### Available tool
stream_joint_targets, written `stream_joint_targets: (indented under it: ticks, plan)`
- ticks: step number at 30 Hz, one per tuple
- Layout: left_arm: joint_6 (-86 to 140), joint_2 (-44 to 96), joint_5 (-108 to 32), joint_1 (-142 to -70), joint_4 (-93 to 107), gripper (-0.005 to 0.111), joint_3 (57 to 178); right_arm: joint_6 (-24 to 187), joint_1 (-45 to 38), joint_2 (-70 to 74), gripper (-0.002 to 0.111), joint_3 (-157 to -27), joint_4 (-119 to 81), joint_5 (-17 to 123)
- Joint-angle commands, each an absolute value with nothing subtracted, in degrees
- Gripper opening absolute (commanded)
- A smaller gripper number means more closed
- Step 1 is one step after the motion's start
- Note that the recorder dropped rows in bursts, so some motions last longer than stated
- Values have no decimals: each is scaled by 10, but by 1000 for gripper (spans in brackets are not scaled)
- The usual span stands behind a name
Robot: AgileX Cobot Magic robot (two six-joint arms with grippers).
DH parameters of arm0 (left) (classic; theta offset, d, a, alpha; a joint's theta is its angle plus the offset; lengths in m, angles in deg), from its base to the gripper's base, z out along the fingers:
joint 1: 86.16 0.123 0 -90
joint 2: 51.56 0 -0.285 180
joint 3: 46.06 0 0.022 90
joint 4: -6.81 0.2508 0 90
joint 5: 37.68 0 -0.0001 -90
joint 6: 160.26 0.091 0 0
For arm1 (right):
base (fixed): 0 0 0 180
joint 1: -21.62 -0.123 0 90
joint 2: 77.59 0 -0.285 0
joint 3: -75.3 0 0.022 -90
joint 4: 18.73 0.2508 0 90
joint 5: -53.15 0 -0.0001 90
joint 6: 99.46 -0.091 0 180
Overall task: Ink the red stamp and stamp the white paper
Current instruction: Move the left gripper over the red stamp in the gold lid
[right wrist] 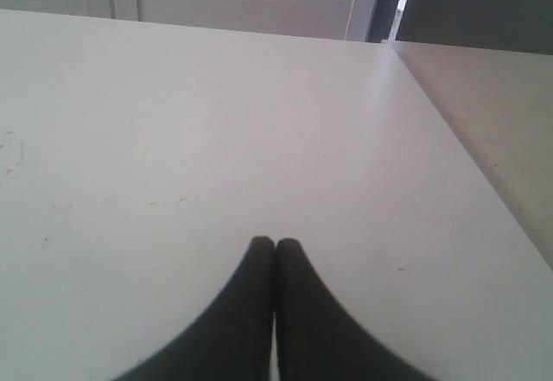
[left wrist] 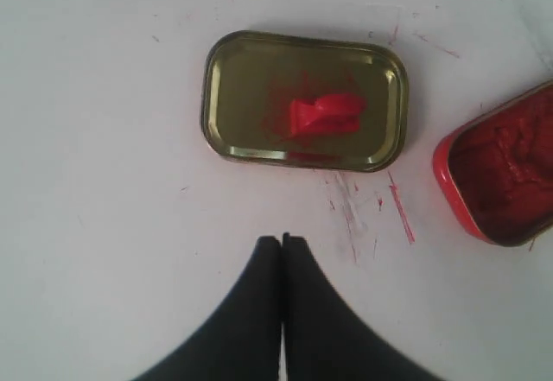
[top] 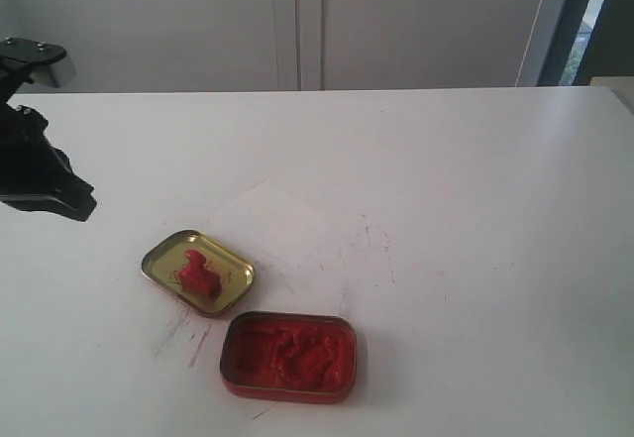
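Though perhaps waxy, blocky knobbed red stamp (top: 198, 274)

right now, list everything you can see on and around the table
stamp: one, red, in the lid
lid: one, gold, left of centre, by the paper
tin: one, red, filled with red paste, front of the table, beside the lid
paper: one, white, mid-table, behind the lid
smears: several, red, on the table near lid and tin
table: one, white
left pincer: one, black, shut, over the table short of the lid
right pincer: one, black, shut, over the table away from the rest
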State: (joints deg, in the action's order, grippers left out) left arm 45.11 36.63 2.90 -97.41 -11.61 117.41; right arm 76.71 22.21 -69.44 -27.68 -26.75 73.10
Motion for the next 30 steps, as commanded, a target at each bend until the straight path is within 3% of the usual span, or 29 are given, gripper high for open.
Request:
stream_joint_targets:
  ticks: [1, 15, 30]
  plan:
    - [470, 398, 37, -995, -120, 0, 1199, 768, 221, -698, 0, -275, -272, 728]
    - [551, 502, 66, -1063, -119, 0, 1276, 768, 221, -698, 0, -275, -272, 728]
    - [764, 552, 135, -1063, -141, 0, 1342, 768, 221, -698, 0, -275, -272, 728]
